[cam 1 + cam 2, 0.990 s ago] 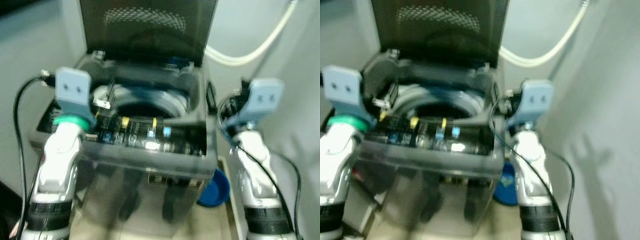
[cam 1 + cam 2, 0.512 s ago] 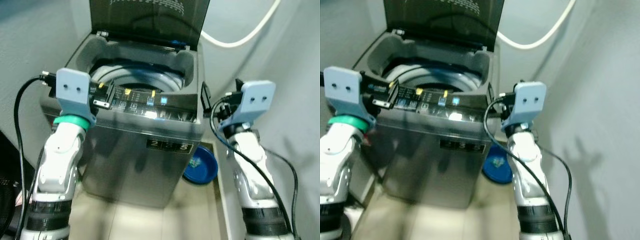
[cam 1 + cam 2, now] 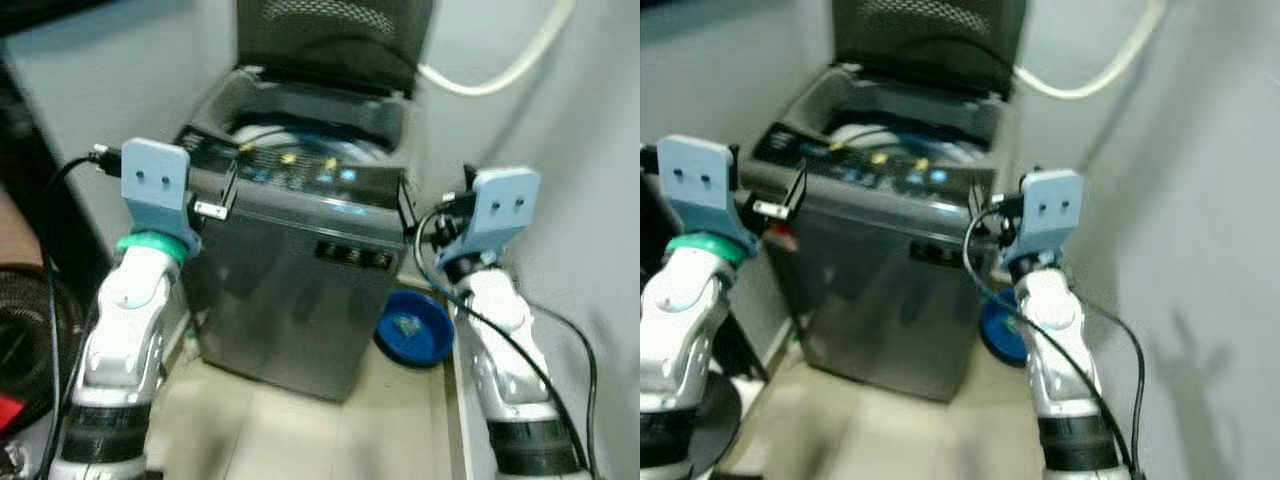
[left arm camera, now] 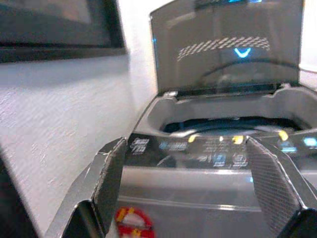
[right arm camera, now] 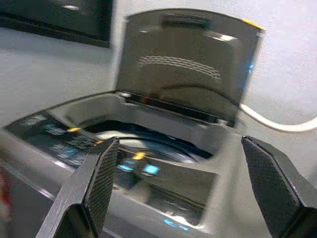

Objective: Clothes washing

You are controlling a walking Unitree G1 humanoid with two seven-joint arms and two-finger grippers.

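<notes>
Pale grey-white walls (image 3: 110,70) close in on a narrow alcove, with another plain wall (image 3: 1200,200) on the right carrying soft shadows. Floor (image 3: 300,420) of light beige tiles, with faint joint lines. A cream hose (image 3: 500,75) loops across the back wall near the upper right corner. Blue basin (image 3: 413,327) sits on the floor by the right wall. Dark frame or panel (image 4: 54,25) hangs high on the left wall. Lighting even, dim, slightly blurred.

No legible text; washing machine (image 3: 300,290) panel markings and front badge too blurred
</notes>
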